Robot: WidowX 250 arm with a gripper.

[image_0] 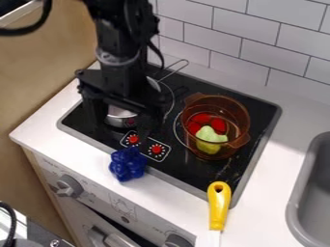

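Note:
The black gripper (124, 119) hangs over the left part of the stovetop, its two fingers spread apart around the near side of a silver pot (118, 112). Whether it touches the pot cannot be told, and the arm hides much of the pot. A dark blue lumpy object (128, 164) lies in front of the gripper, at the stove's front edge. To the right, a see-through amber pot (239, 112) stands on the stove, holding a red object (198, 121) and a pale green one (209, 138).
A yellow-handled utensil (219, 205) lies at the front right, its handle reaching the black stovetop's (193, 171) edge. The grey sink (295, 202) is at the far right. White wall tiles (258, 38) rise behind, and front knobs (69, 185) stick out below the counter.

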